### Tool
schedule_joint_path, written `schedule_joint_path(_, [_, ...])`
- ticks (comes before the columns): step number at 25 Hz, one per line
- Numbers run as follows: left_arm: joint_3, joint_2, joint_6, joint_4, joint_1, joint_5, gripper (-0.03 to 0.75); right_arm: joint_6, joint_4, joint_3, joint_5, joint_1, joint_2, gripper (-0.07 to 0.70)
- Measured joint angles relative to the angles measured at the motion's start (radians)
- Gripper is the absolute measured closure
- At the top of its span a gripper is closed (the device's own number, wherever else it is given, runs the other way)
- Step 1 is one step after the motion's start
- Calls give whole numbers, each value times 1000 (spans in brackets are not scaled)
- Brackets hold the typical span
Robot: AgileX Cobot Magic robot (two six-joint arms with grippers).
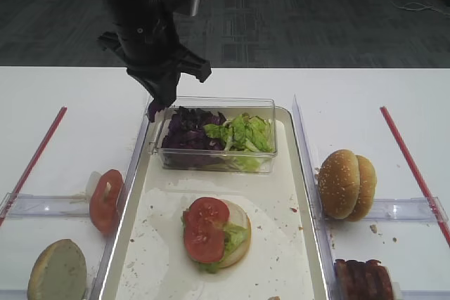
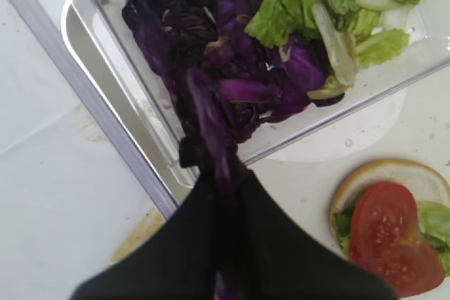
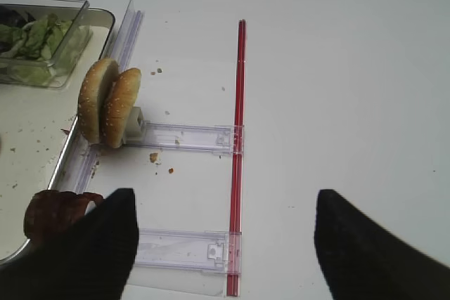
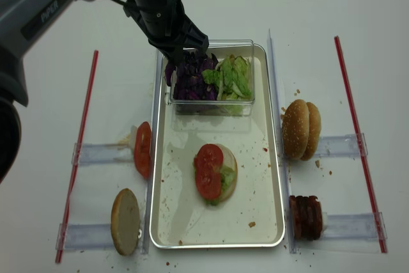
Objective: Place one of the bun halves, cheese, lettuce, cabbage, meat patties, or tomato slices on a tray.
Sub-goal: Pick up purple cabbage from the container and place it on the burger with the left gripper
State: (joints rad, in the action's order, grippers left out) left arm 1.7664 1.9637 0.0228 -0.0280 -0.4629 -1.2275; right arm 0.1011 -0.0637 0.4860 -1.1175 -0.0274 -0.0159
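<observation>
My left gripper (image 2: 218, 173) is shut on a dark purple shred of cabbage (image 2: 204, 107), which hangs from its tips over the left end of the clear tub (image 1: 214, 163). From above, the left gripper (image 4: 171, 68) is at the tray's far left corner. The cream tray (image 1: 274, 201) holds a bun half (image 1: 239, 240) topped with lettuce and two tomato slices (image 1: 206, 230). My right gripper (image 3: 225, 244) is open and empty above the table, right of the meat patties (image 3: 53, 212) and the bun halves (image 3: 109, 103). No cheese is in view.
The tub holds more cabbage (image 1: 186, 131) and lettuce (image 1: 242, 131). Left of the tray stand tomato slices (image 1: 104, 200) and a cut-face bun half (image 1: 58, 270) in clear holders. Red strips (image 1: 411, 166) run along both outer sides of the table.
</observation>
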Motion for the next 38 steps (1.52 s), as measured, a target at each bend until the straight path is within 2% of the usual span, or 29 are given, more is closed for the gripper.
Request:
schedule_joint_path(6, [-20,-14,1,28,-3,0,669,0,0,0,0,0,0,73])
schedule_joint_path(9, [-102,-76,1,28,-3,0,669,2,0,0,0,0,0,73])
schedule_joint_path(15, [-379,-290,1,21,-4,0,669,2,0,0,0,0,0,73])
schedule_joint_path(17, [-437,-341,1,21,-4,-2,669,2,0,0,0,0,0,73])
schedule_joint_path(21, [-457,-362,11,0,-4,-4,669,2,2,0,0,0,0,73])
schedule_joint_path(23, [-459,-362,19,-20,-14,12,669,2,2,0,0,0,0,73])
schedule_joint_path(26, [-459,-362,25,-34,-66,45,669,3,2,0,0,0,0,73])
schedule_joint_path(33, [-459,-333,29,-54,-288,103,669,3,2,0,0,0,0,73])
schedule_joint_path(35, [-459,-326,29,-55,-313,122,669,3,2,0,0,0,0,73])
schedule_joint_path(38, [-459,-305,29,-53,-314,136,669,3,2,0,0,0,0,73])
